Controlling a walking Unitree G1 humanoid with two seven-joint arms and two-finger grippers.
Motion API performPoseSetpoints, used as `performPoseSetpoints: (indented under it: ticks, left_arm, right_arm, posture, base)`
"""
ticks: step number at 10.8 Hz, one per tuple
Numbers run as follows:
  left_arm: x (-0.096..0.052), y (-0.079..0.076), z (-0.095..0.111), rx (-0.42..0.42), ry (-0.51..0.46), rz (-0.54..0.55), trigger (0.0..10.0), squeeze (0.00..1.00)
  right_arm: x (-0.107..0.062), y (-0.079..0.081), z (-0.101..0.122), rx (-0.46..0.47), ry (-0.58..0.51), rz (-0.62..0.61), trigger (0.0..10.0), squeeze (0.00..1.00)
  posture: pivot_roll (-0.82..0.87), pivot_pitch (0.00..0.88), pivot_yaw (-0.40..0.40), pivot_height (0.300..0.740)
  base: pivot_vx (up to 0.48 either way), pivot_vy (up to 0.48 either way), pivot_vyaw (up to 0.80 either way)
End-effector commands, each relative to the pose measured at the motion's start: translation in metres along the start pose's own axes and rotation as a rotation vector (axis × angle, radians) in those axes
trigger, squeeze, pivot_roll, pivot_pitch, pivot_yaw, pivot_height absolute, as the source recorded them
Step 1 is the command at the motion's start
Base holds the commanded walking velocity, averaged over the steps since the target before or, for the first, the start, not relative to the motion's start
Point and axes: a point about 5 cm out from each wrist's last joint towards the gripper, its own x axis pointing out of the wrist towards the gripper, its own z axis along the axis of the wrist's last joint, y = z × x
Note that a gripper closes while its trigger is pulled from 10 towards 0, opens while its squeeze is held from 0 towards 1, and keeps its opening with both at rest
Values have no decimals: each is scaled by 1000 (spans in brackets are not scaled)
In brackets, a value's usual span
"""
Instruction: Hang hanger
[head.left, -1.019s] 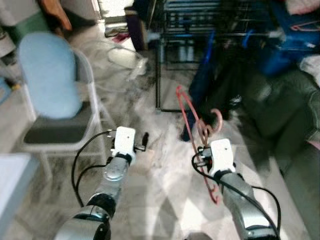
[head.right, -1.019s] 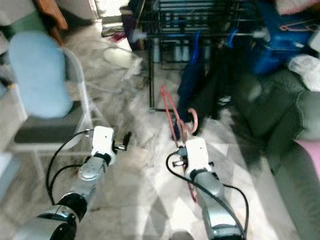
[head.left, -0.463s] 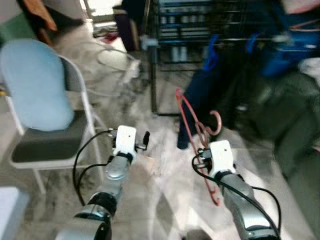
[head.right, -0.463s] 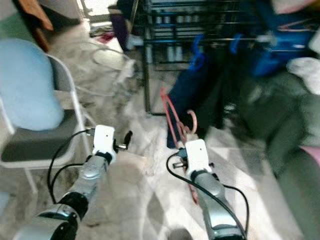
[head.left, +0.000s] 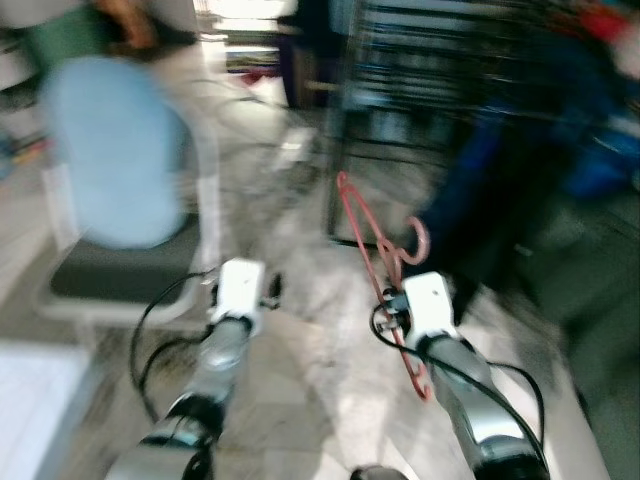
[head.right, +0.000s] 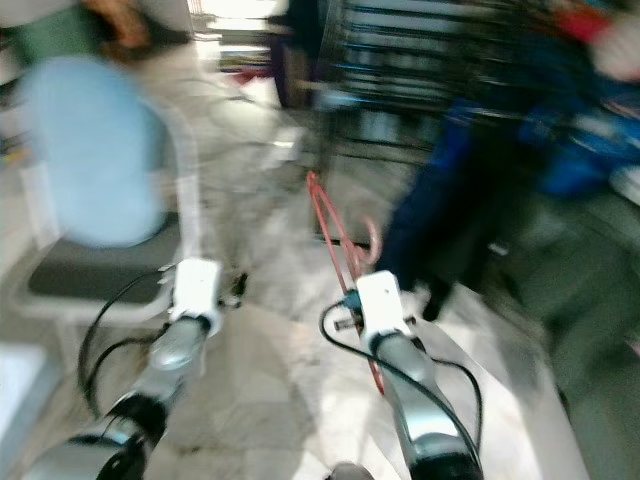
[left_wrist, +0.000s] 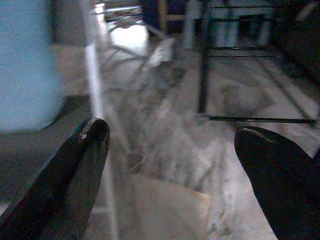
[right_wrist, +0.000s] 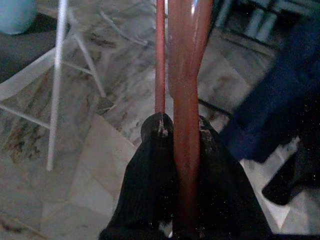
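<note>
The red hanger (right_wrist: 186, 75) looks like smooth, glossy plastic. The matt black fingers (right_wrist: 150, 170) gripping it seem rubbery. The floor (left_wrist: 165, 140) is polished veined marble. The chair (head.left: 120, 160) has a pale blue cushion against its dark grey back, on a white-painted metal frame.

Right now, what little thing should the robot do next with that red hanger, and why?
Probably keep stepping toward the black metal clothes rack, holding tight. The right tool is shut on the thin red plastic hanger, whose hook points up, but the rack looks too far ahead to reach. The left tool is open and holds nothing. The head views are blurred, so the rail's exact spot is unclear.
</note>
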Motion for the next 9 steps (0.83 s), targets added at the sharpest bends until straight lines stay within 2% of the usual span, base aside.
performPoseSetpoints:
  ticks: [1, 2, 3, 4, 5, 6, 9]
  left_arm:
    - [-2, -2, -2, -5, -4, -10, 10000, 0]
    - [-9, 10, -10, -16, 4, 28, 10000, 0]
    - [-12, 19, -13, -18, 3, 47, 10000, 0]
    - [-14, 20, -16, 5, 12, 40, 10000, 0]
    - [-17, 20, -17, -10, -7, 13, 10000, 0]
    - [-17, 18, -17, -6, -6, 5, 10000, 0]
    - [-10, 9, -7, 6, -32, -63, 10000, 0]
  right_arm:
    - [1, -7, -3, 11, 12, -45, 10000, 0]
    - [8, -21, -16, 57, 86, -164, 10000, 0]
    - [9, -29, -21, 37, 102, -206, 10000, 0]
    - [9, -34, -27, 70, 122, -233, 10000, 0]
    - [5, -40, -39, 103, 157, -286, 10000, 0]
    - [4, -40, -42, 122, 161, -306, 10000, 0]
    - [6, -38, -44, 136, 153, -315, 10000, 0]
  posture:
    - [-106, 41, -57, 740]
    - [-50, 36, -74, 740]
    - [-44, 33, -81, 740]
    - [-29, 37, -83, 740]
    - [-17, 33, -79, 740]
    - [-21, 35, -71, 740]
    - [-68, 65, -21, 740]
  base:
    - [0, 0, 0]
    - [0, 0, 0]
    - [0, 0, 0]
    - [0, 0, 0]
    - [0, 0, 0]
    - [0, 0, 0]
    - [320, 0, 0]
